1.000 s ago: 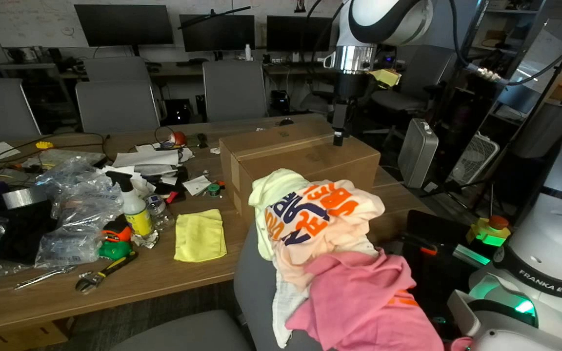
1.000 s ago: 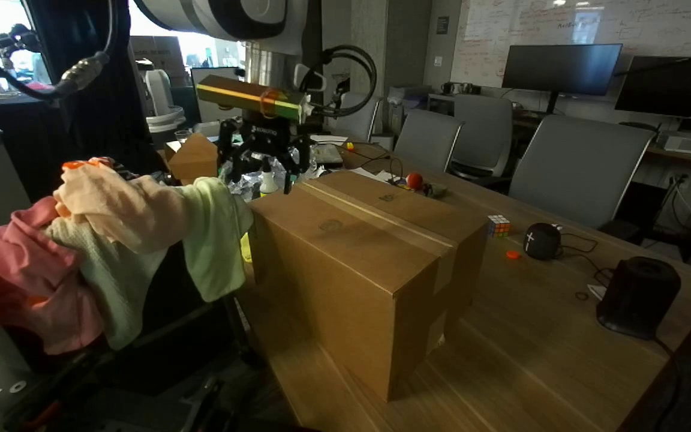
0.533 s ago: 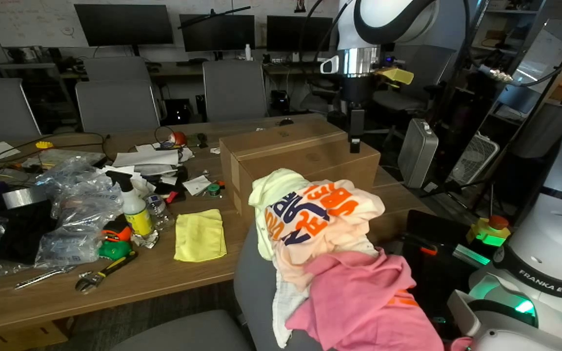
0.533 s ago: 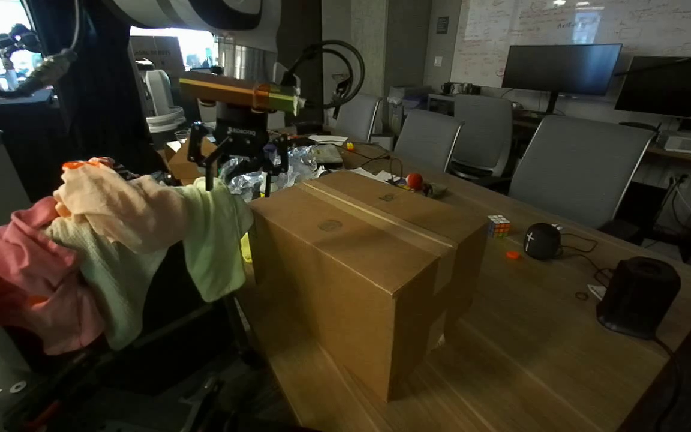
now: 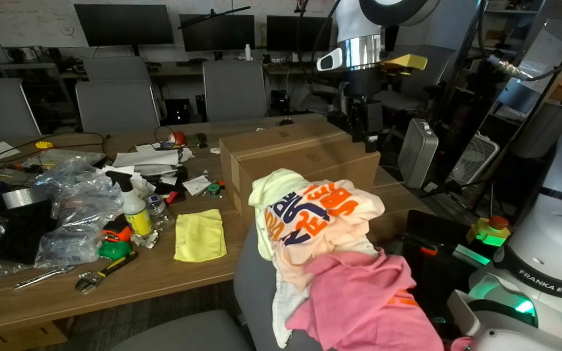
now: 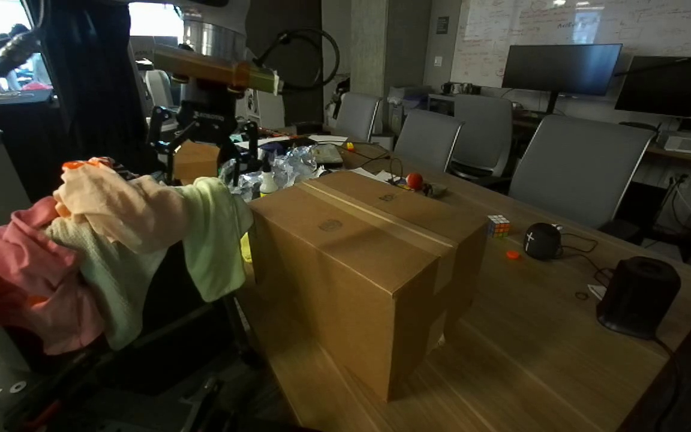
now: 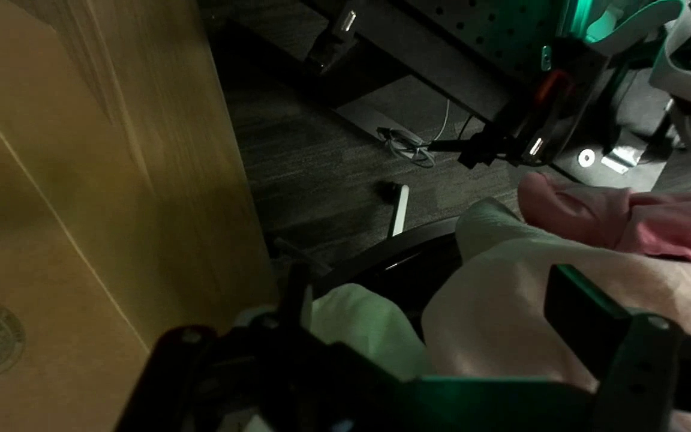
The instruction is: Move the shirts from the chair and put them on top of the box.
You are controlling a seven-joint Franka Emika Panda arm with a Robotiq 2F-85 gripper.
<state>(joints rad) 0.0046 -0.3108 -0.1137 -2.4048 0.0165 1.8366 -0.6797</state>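
wooden table [image 5: 169, 274] | on it: cardboard box [image 6: 336, 282] | yellow cloth [image 5: 199, 237] | wrench [image 5: 107, 271] | puzzle cube [image 6: 499, 226]

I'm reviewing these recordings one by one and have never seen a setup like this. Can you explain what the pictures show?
The machine is a single robot arm ending in two-fingered jaws. Two pictures are taken from outside it, looking over a wooden table. The wrist view is taken from the arm's own end, so the jaws loom dark along the bottom. On the table are, among other things, a cardboard box, a spray bottle, a yellow cloth and a wrench. Next to the table, pink and pale shirts lie draped over a grey chair. The jaws stand open and hold nothing; the wrist view shows pale shirts between them.
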